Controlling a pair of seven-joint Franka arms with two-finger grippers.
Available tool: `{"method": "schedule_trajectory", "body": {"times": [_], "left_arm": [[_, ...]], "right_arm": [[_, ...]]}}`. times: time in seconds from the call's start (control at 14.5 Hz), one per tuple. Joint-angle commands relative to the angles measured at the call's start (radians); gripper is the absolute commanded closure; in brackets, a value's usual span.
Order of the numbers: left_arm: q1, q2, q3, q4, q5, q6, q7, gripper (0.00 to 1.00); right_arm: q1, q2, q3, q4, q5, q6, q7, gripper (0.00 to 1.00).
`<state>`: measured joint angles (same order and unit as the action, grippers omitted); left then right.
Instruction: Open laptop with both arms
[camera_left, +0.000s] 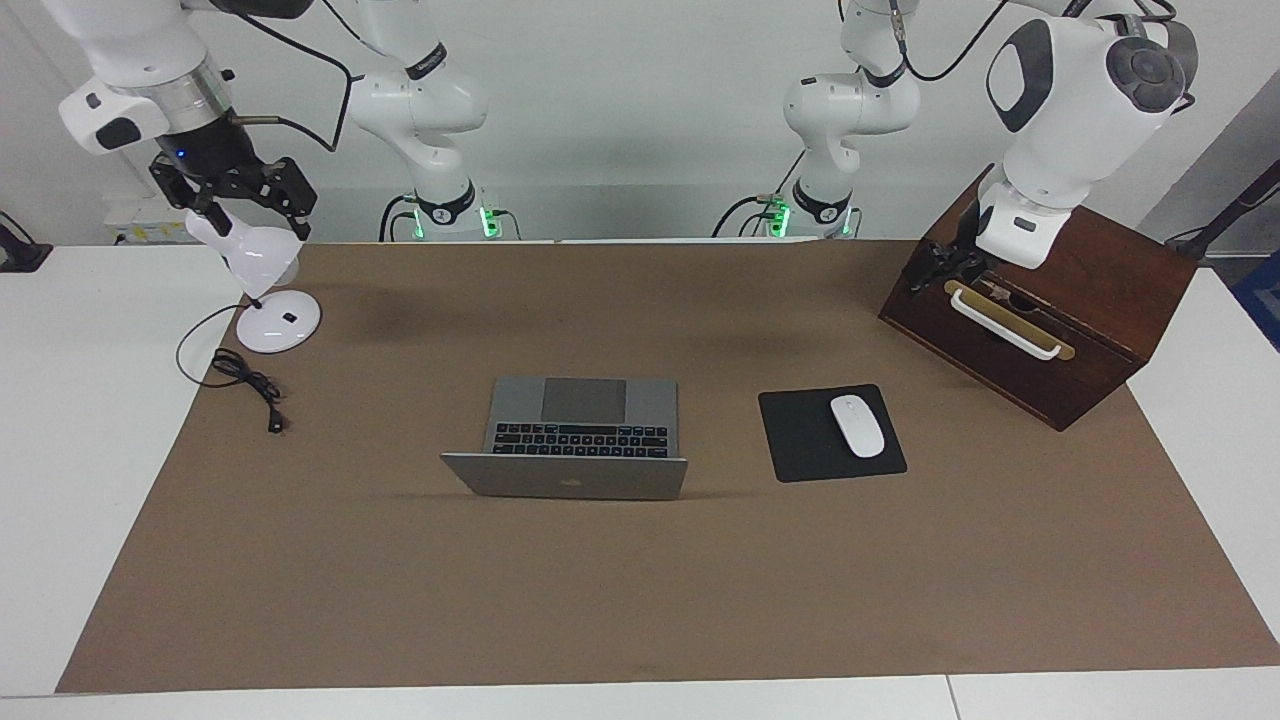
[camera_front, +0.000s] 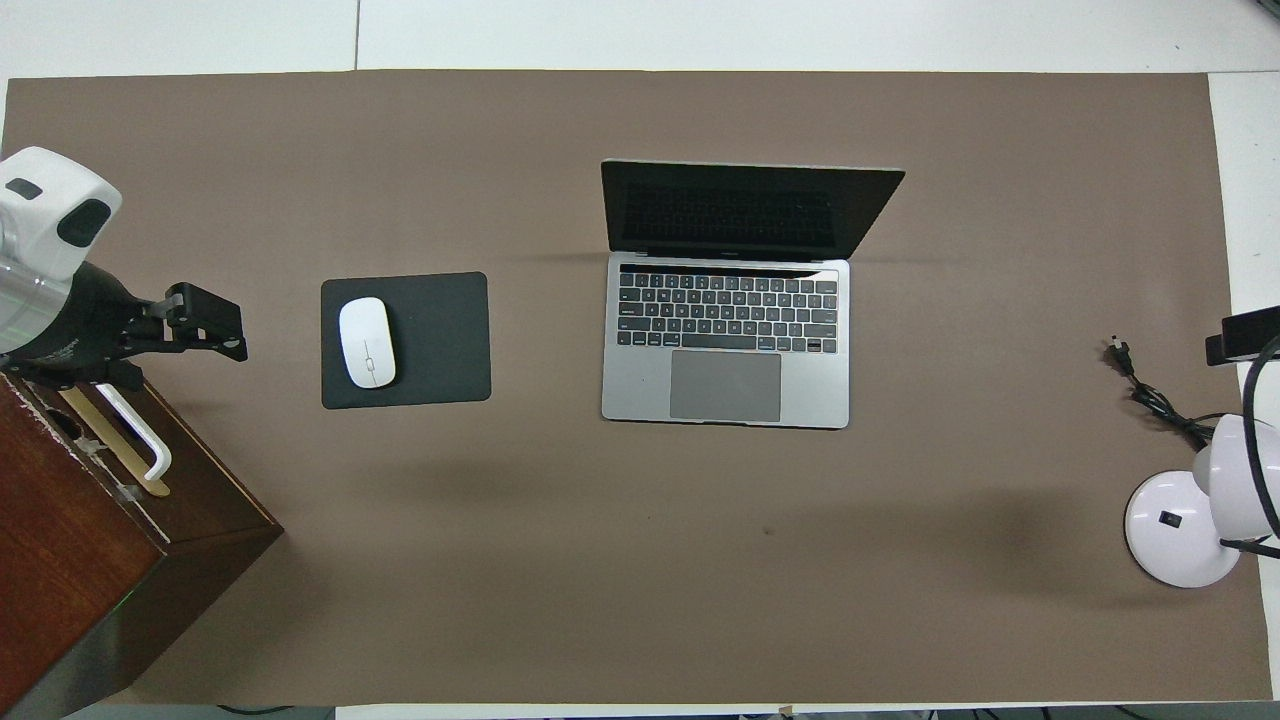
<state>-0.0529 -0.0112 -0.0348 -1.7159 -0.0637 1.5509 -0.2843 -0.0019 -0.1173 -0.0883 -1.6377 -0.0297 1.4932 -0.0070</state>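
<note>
One open laptop (camera_left: 580, 440), one mouse (camera_left: 857, 425); two hands, left (camera_left: 945, 265) unclear, right (camera_left: 235, 190) spread.

Two glossy white jointed arms, left arm (camera_left: 1070, 110) and right arm (camera_left: 140, 70), carry dark grey joint panels, silver wrist rings, looping black cables, black grippers; green lights glow at both bases, possibly status indicators.

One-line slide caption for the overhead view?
Laptop open on the brown mat, white mouse on black pad beside it, left claw over the wooden box.
</note>
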Motion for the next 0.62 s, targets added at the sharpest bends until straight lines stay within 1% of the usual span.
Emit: {"method": "schedule_trajectory", "body": {"times": [0.0,0.55], "left_arm": [[-0.015,0.005,0.012,0.019,0.018,-0.025,0.013,0.0],[-0.013,0.005,0.012,0.018,0.018,-0.017,0.014,0.0]], "right_arm": [[-0.013,-0.022,0.009,-0.025,-0.019,0.009,-0.031,0.0],[-0.013,-0.022,0.009,-0.024,-0.019,0.009,-0.031,0.0]]}}
